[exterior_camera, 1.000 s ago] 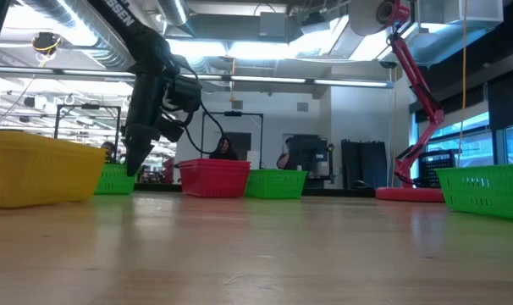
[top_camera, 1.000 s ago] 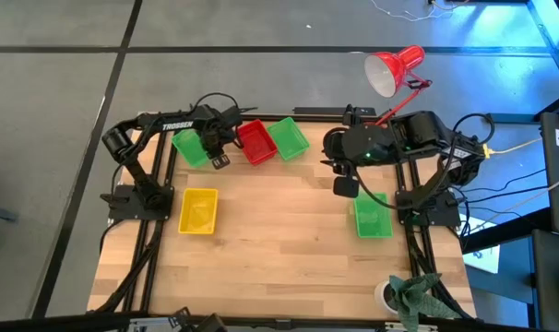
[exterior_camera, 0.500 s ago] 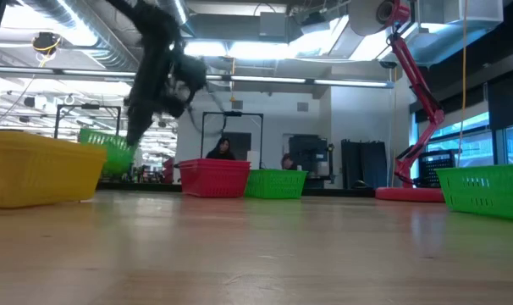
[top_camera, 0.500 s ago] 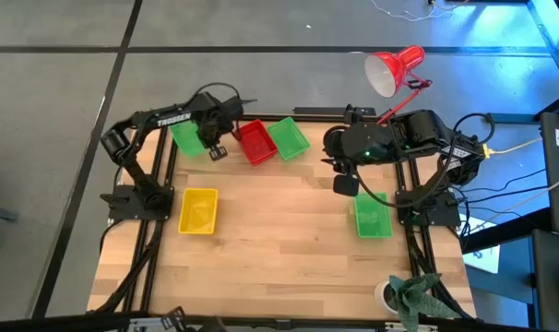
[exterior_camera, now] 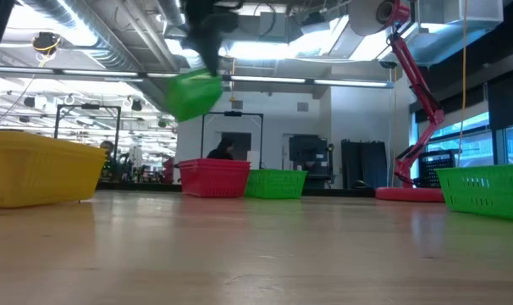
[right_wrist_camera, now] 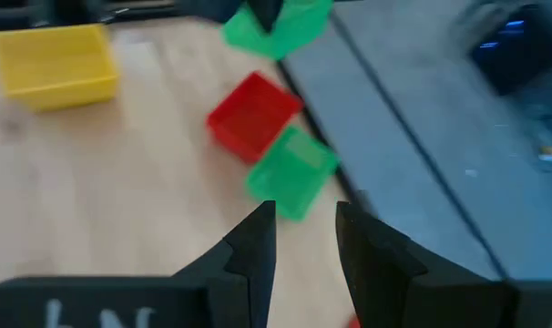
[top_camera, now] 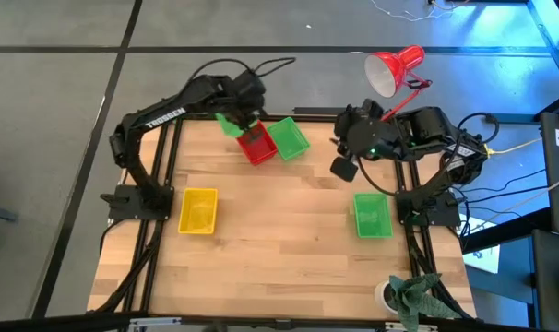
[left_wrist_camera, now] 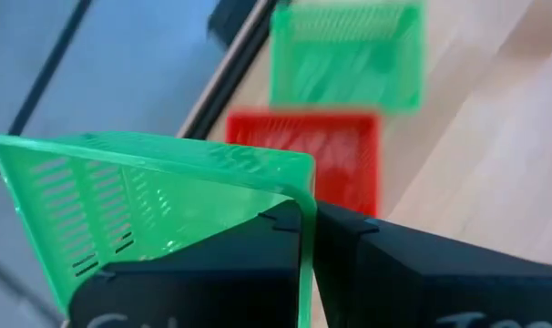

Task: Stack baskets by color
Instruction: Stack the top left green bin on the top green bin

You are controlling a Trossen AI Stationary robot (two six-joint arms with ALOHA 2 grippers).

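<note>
Middle of the worktop (top_camera: 279,240), front to back: I see a yellow basket (top_camera: 198,211) on the left side and a green basket (top_camera: 372,214) on the right side, both flat on the wood, well apart. In the low view the yellow one sits closest at left, the green one at right.

Far side: a red basket (top_camera: 255,144) and a second green basket (top_camera: 289,137) lie side by side, touching or nearly so.

My left gripper (top_camera: 233,118) is up in the air above the far edge, just beside the red one, its fingers (left_wrist_camera: 285,264) pinching the wall of a third green basket (exterior_camera: 193,93), which hangs tilted, clear of the wood.

My right gripper (top_camera: 346,166) hovers over the far right area, fingers (right_wrist_camera: 249,246) spread apart, holding nothing.

Behind it, a red desk lamp (top_camera: 394,72) at the far right corner.
</note>
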